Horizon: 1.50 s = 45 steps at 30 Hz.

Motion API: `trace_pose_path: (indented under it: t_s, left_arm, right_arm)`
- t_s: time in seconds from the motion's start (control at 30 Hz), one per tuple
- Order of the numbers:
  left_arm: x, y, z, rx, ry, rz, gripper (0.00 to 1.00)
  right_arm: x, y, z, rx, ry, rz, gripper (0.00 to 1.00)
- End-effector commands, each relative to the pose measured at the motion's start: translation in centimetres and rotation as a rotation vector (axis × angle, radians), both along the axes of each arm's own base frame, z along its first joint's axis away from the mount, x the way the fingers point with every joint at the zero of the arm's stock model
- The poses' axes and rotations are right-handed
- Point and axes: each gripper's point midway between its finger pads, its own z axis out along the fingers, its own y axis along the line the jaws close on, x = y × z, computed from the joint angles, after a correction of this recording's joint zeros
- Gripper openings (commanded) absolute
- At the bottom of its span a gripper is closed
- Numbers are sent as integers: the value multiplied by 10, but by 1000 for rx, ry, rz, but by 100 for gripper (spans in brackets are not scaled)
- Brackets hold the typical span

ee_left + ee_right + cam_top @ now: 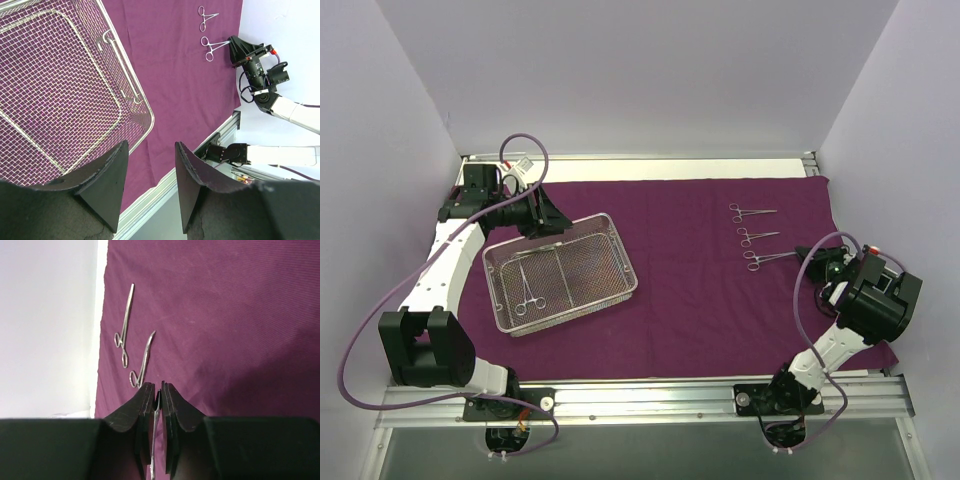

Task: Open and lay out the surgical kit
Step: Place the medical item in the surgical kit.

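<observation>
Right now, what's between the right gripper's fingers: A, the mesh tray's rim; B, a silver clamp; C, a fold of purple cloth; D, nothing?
B: in the right wrist view the right gripper is closed on a thin silver clamp, the nearest of three lined up on the purple cloth.

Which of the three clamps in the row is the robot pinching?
The nearest clamp, closest to the arm bases: its tip sits between the right gripper's fingers. The middle clamp and far clamp lie free on the cloth.
</observation>
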Motion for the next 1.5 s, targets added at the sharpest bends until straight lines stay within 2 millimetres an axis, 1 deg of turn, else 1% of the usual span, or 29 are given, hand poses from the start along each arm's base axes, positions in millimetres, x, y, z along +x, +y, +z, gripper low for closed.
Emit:
trace_pose_path:
  t_s: [0.0,0.07,0.2,0.37,0.4,0.43,0.47,0.5,0.53,0.57,0.6,0.63,0.67,0.7,0.73,0.77,0.8,0.83,0.9,1.0,1.03,1.1,1.13,1.17,1.2,1.27,1.37,1.47]
  left_arm:
    - [2,0,8,-21,-33,-9,51]
    - [2,0,8,-23,-34,-10,51]
    - [1,0,7,-24,-33,-9,50]
    - [1,0,7,-25,-34,-9,51]
    - [1,0,7,-25,-33,-8,51]
    - [1,1,7,-25,-35,-7,51]
    - [1,1,7,-26,-34,-8,51]
    - [1,1,6,-25,-33,-6,51]
    - [1,1,6,-25,-32,-5,51]
    - [1,1,6,-25,-30,-5,50]
    - [1,2,5,-25,-29,-3,51]
    - [1,2,5,-25,-29,-3,51]
    - [2,2,5,-27,-29,-2,51]
    - [2,2,5,-27,-28,-1,51]
    - [1,2,4,-29,-25,-2,50]
    - [2,2,4,-29,-27,0,51]
    - [2,1,4,-34,-25,-1,51]
    - [1,1,3,-36,-21,-1,51]
    - [1,0,2,-41,-18,-2,51]
    - [1,4,-2,-16,-3,11,51]
    - [2,8,-6,15,5,30,51]
    - [-2,14,-11,61,33,40,52]
    - [-1,20,-16,104,41,66,52]
    - [-5,23,-20,125,69,74,53]
    - [-6,25,-20,142,69,79,53]
    - [-9,30,-25,170,90,91,53]
    - [-13,29,-30,166,113,82,53]
    - [-16,31,-35,177,135,91,53]
  right_arm:
    - [4,-15,1,-45,7,-31,13]
    - [3,-13,-2,-48,23,-26,14]
    - [0,-13,-4,-58,42,-23,22]
    - [-2,-11,-8,-74,72,-8,27]
    - [-2,-12,-7,-81,77,-10,32]
    - [-5,-10,-11,-71,102,-9,34]
    - [-4,-12,-11,-79,109,-8,36]
    - [-4,-14,-10,-110,119,-7,40]
    - [-9,-12,-15,-100,160,-4,43]
    - [-5,-15,-10,-116,156,-2,46]
    - [-4,-16,-7,-137,155,8,47]
    - [-7,-13,-13,-129,198,20,47]
    - [-7,-13,-13,-145,217,32,48]
    - [-1,-16,-5,-174,217,39,49]
    - [-6,-12,-12,-189,277,56,49]
    - [-7,-11,-12,-200,301,62,50]
    - [-4,-11,-9,-214,311,67,50]
    - [-8,-7,-12,-210,343,80,51]
    - [-7,3,-11,-232,372,100,52]
    - [-11,19,-16,-239,448,126,54]
    - [-14,22,-16,-233,478,132,55]
    - [-14,24,-13,-261,509,132,57]
    - [-21,27,-13,-259,546,136,59]
    - [-19,24,-9,-272,553,127,59]
    - [-26,24,-8,-271,584,122,60]
    - [-27,20,-2,-282,598,109,62]
    - [-29,16,3,-305,608,91,63]
    - [-28,11,5,-325,625,86,67]
